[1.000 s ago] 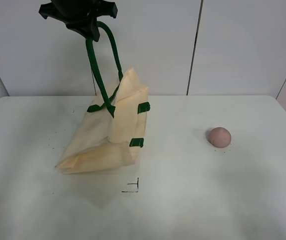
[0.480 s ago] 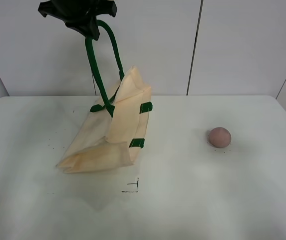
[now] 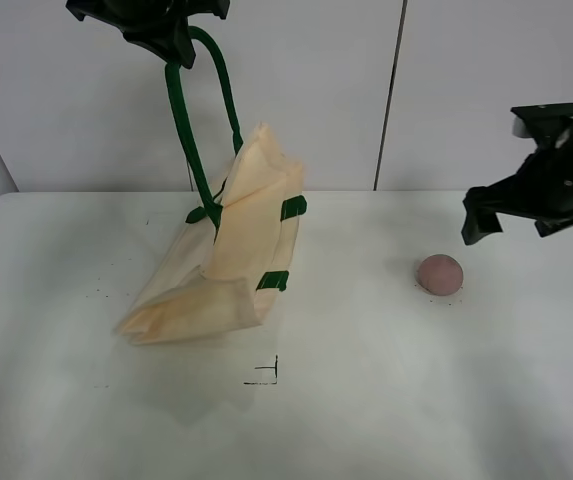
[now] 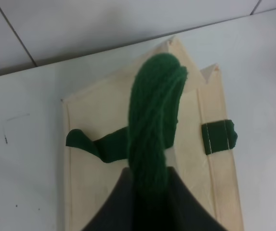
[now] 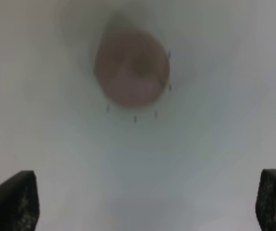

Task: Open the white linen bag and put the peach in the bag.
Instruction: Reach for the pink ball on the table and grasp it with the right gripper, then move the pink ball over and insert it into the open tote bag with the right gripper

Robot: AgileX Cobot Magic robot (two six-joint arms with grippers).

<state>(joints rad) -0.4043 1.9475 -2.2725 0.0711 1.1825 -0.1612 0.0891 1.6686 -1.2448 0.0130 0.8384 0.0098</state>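
White matte table top (image 3: pixel 386 430), smooth, with a few tiny dark specks and a small black corner mark (image 3: pixel 266 375) drawn near the front edge. Behind it, pale flat wall panels (image 3: pixel 296 100), divided by a thin dark seam (image 3: pixel 390 95).

On the left part of the table, the white linen bag (image 3: pixel 221 260): cream woven fabric, rectangular, sewn flat, here half raised and folded. Hangs by one dark green strap handle (image 3: pixel 191 130), upper corner pointing up, lower edge resting crumpled on the table. Carries two short green tabs (image 3: pixel 292 208) on its right edge, one above the other. Soft creases and one long fold down the middle. Mouth parted or not: impossible to tell.

Left gripper (image 3: pixel 151 25), black, high above the bag at the top edge of the exterior view. Pinched together on the strap handle. In the left wrist view, a thick twisted green strap coming out from between the dark fingers and going down to the cream fabric.

On the right part of the table, the peach (image 3: pixel 439 273), well apart from the bag, alone on the bare surface. Small, round, dull pink-brown, with matte skin. Blurred in the right wrist view, with a few dark specks around it.

Right gripper (image 3: pixel 511 222), black and angular, hovering above the peach and a little to its right, not touching it. Fingers (image 5: pixel 12 199) spread wide apart, nothing between them, the peach ahead and about centred between them.
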